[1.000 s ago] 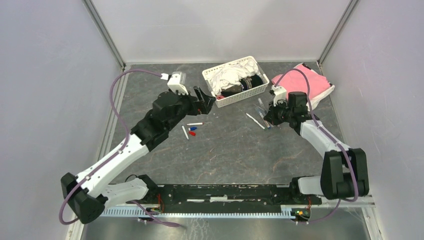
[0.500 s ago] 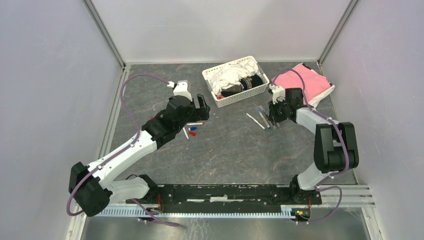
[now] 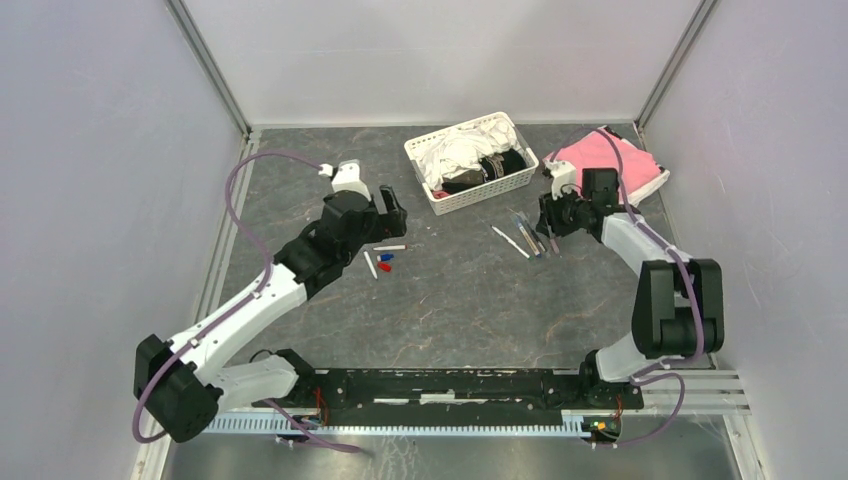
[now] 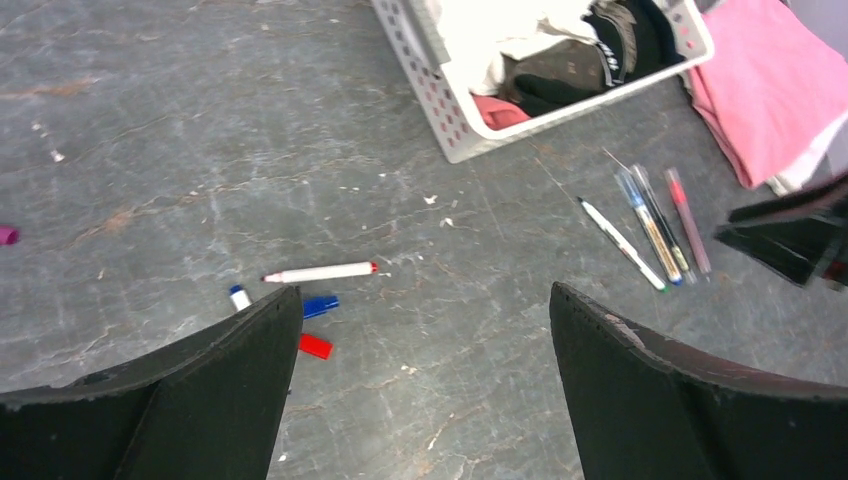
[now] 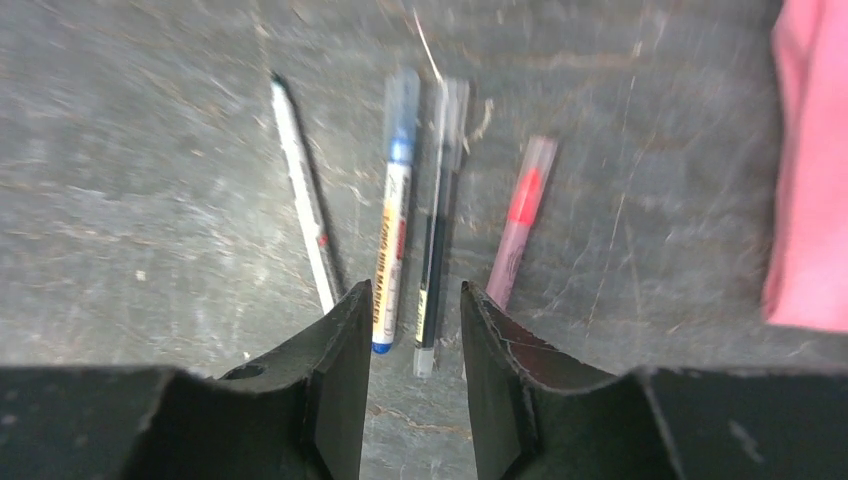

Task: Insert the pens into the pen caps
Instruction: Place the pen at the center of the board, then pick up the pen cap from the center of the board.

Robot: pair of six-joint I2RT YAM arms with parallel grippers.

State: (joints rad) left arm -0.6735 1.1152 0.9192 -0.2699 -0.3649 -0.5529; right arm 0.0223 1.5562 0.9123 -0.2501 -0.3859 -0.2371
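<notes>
Item: my left gripper (image 4: 425,300). Fingers wide, empty, above the red-tipped pen (image 4: 320,272), blue cap (image 4: 320,306) and red cap (image 4: 315,346).

Item: my right gripper (image 5: 415,295). Fingers partly parted, empty, over the blue pen (image 5: 392,230) and dark pen (image 5: 437,230).

Risk: these two lie just beside each other, so I may pinch both or roll one away.

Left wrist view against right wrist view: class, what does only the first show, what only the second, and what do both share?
Only the left wrist view: the white basket, a red-tipped pen, a blue cap, a red cap, and the wide-open left pincer. Only the right wrist view: lettering on the blue marker, just ahead of the right pincer. Both: the row of four pens, the pink cloth and the grey table.
</notes>
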